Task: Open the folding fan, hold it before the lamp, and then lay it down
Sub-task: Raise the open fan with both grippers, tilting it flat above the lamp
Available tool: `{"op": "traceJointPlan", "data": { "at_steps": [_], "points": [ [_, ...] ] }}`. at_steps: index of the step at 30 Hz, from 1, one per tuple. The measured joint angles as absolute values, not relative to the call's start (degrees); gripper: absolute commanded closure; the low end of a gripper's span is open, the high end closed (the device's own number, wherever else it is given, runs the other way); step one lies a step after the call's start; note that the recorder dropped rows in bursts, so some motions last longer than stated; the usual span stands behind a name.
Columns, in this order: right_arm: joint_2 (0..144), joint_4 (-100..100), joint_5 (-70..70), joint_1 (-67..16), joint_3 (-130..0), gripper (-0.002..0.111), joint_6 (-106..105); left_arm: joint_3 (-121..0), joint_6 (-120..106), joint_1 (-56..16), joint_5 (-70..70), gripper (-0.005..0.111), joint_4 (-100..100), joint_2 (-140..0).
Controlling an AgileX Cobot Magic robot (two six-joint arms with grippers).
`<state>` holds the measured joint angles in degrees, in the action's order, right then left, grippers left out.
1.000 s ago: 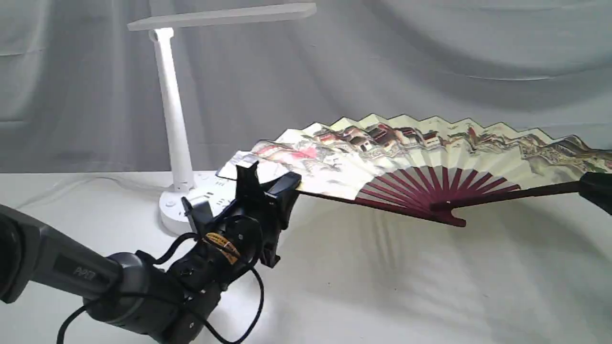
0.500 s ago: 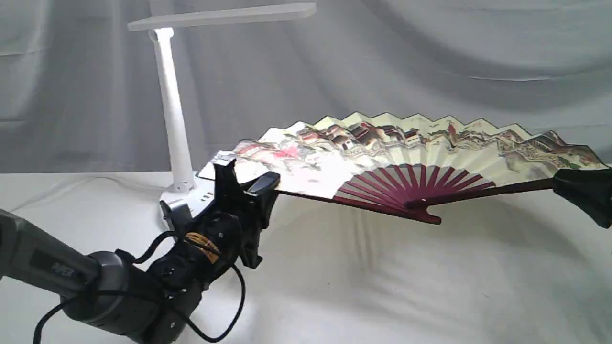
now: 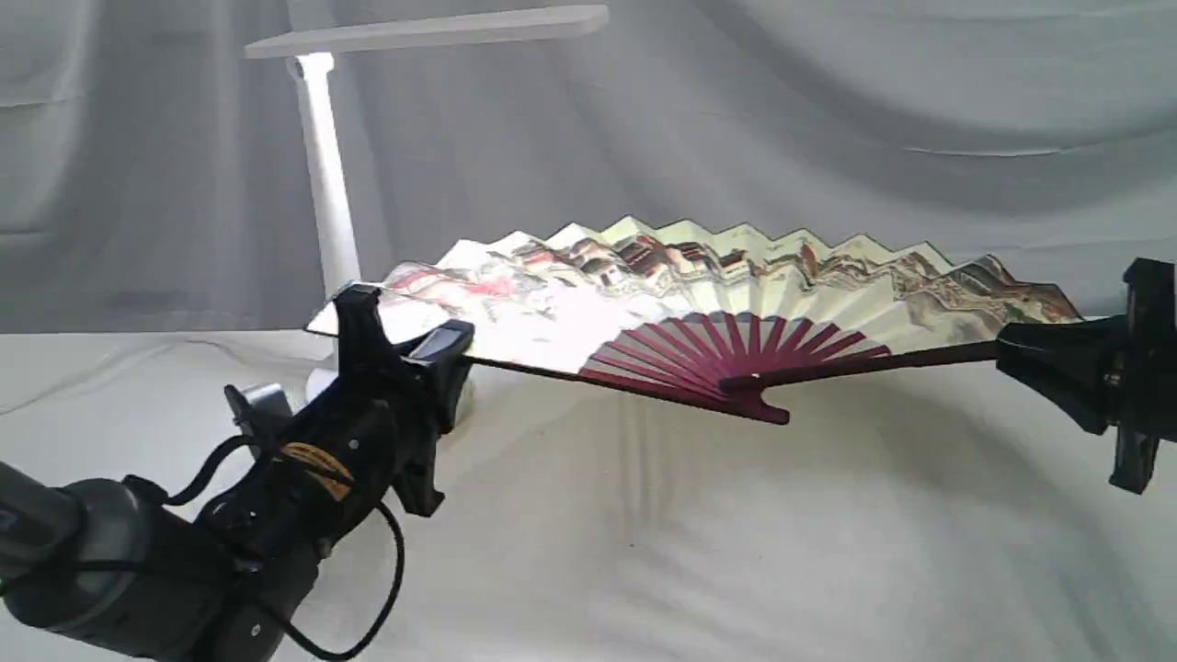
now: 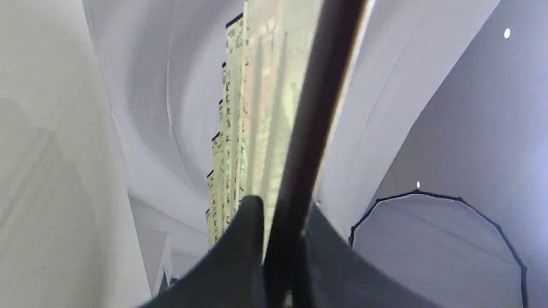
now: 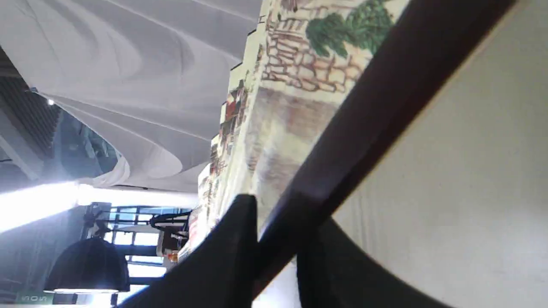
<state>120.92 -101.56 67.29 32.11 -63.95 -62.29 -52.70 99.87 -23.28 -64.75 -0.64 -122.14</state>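
Observation:
The folding fan (image 3: pixel 699 294) is spread wide above the white cloth, its painted cream leaf facing up and toward the camera, maroon ribs meeting at the pivot (image 3: pixel 749 391). My left gripper (image 3: pixel 405 345) is shut on the fan's left guard (image 4: pixel 308 128). My right gripper (image 3: pixel 1057 354) is shut on the right guard (image 5: pixel 364 128). The white lamp (image 3: pixel 322 184) stands behind the fan's left end; its bar head (image 3: pixel 432 32) reaches over it, and its base is mostly hidden by my left gripper.
A white cloth (image 3: pixel 690 552) covers the table and a grey draped backdrop (image 3: pixel 828 110) hangs behind. A black cable (image 3: pixel 386 588) loops from my left wrist.
Both grippers have carried the open fan to the left, toward the lamp. The right gripper has come further into view, and the fan's left end now lies in front of the lamp base.

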Motion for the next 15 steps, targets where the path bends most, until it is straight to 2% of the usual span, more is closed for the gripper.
{"op": "traceJointPlan", "data": {
  "at_steps": [15],
  "points": [
    [117.7,-101.6,65.7,25.2,-66.6,0.108,-58.8,-45.8,99.7,-17.9,-64.5,0.107,-4.0,-112.9]
  ]
}}
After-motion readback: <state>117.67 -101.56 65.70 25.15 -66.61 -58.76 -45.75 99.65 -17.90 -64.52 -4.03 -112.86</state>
